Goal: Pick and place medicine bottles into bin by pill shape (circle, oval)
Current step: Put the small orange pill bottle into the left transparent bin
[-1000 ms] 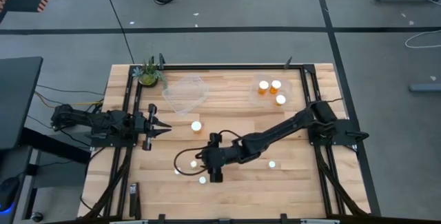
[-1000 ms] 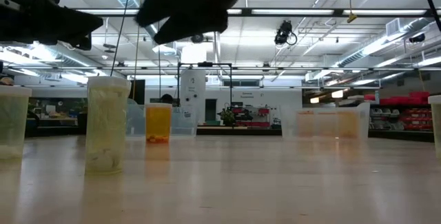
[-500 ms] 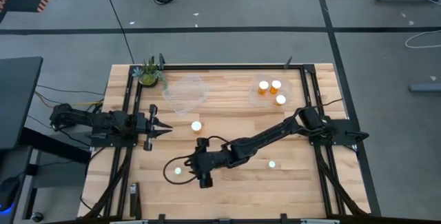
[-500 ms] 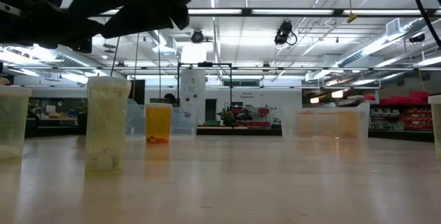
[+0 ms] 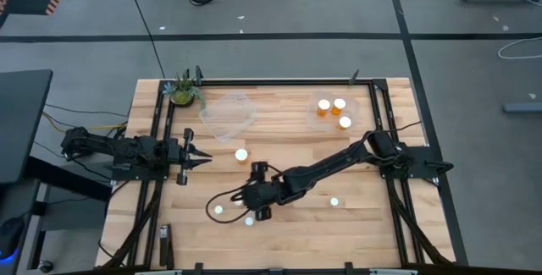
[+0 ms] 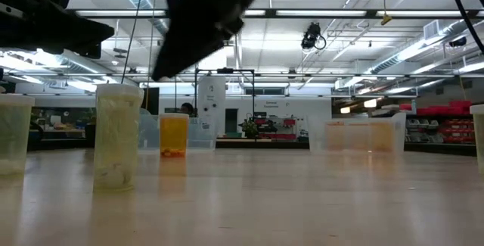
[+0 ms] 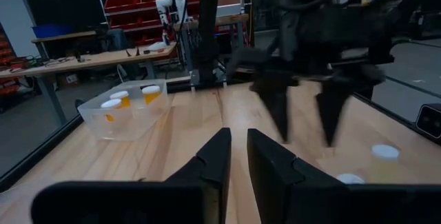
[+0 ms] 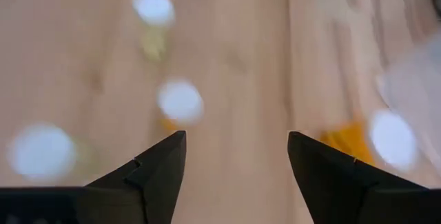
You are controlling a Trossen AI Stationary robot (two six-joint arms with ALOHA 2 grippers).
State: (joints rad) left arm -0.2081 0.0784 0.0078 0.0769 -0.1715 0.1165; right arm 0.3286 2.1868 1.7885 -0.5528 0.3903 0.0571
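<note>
Right arm hanging over the loose bottles, nothing grabbed yet

The small amber plastic medicine bottles with white caps [image 5: 219, 210] stand mid-table on the pale wooden tabletop [image 5: 381, 233]; they look light, stiff and tippy, so grab around the body. Right gripper [image 5: 257, 208] reaches low across, fingers spread wide and empty. Left gripper [image 5: 201, 158] waits at its edge, nearly closed, empty.
</note>
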